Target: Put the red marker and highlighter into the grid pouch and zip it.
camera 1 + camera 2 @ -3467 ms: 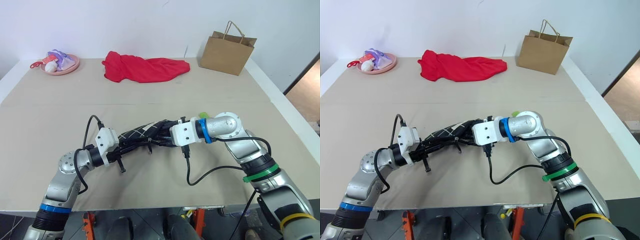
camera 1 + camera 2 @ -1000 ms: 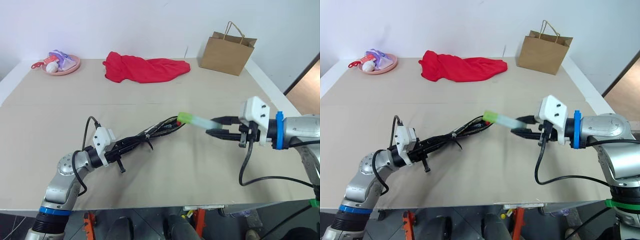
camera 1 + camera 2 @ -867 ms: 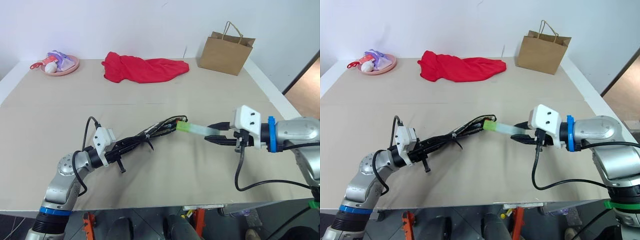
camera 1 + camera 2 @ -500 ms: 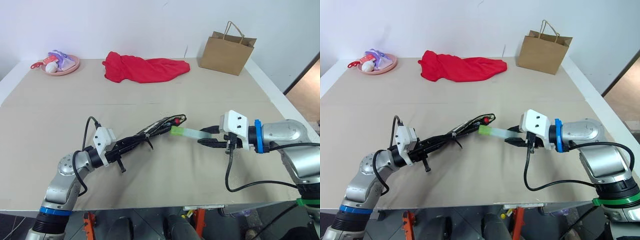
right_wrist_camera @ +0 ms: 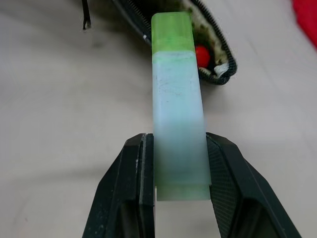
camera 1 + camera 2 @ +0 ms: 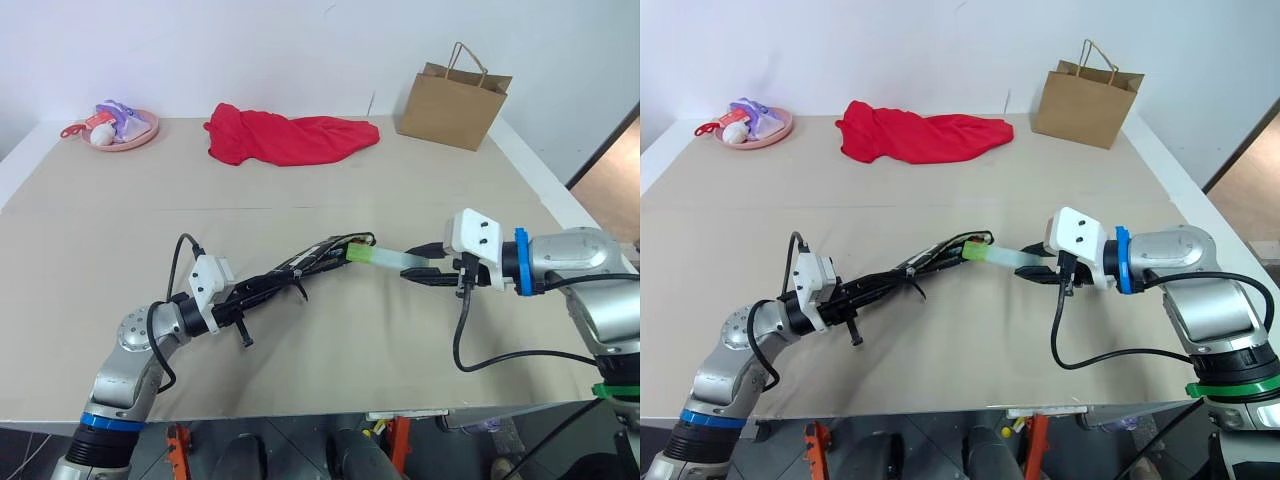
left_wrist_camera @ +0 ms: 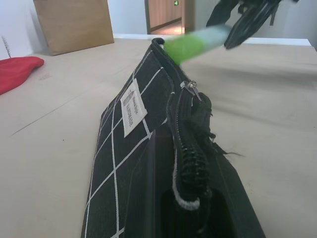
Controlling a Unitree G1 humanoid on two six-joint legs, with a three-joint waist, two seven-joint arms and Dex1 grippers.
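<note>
Right gripper clamped on translucent flat highlighter, green cap ahead at gaping zipper mouth; left gripper pinching grid pouch fabric; bare table below

Both pincers clamped – left (level), right.

Bright, even light; soft shadows lie under the arms. The highlighter blurs in the left wrist view.
</note>
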